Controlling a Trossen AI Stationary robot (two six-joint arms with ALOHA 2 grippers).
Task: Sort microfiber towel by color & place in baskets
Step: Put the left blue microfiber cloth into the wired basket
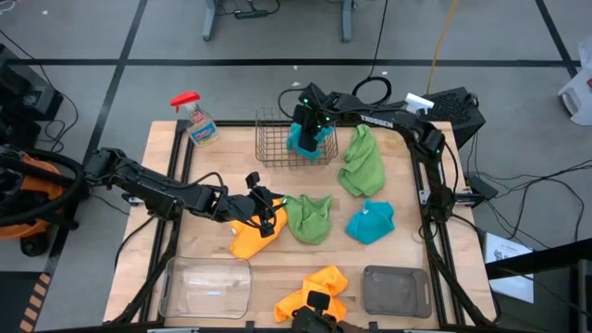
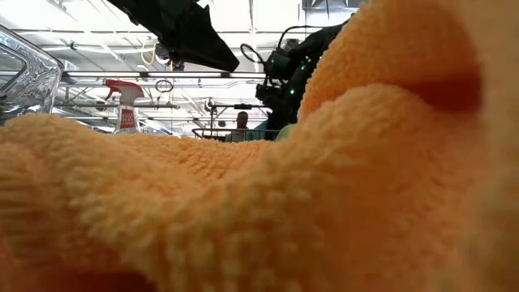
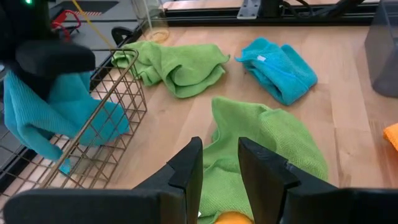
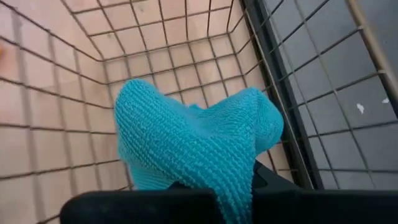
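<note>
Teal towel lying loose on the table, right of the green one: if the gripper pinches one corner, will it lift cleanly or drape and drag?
The teal towel lies crumpled in soft folds, so it is probably floppy and would drape. Its twin sags limply from the right gripper in the wire basket. Looks light; its fuzzy pile likely won't slip.

The left arm stretches low from the left edge toward the middle of the worktop, its pincer (image 1: 266,215) pointing mostly sideways with fingers (image 3: 186,171) slightly parted. The right arm reaches inward from the right edge, its pincer (image 1: 310,139) clamped tight, pointing down.
</note>
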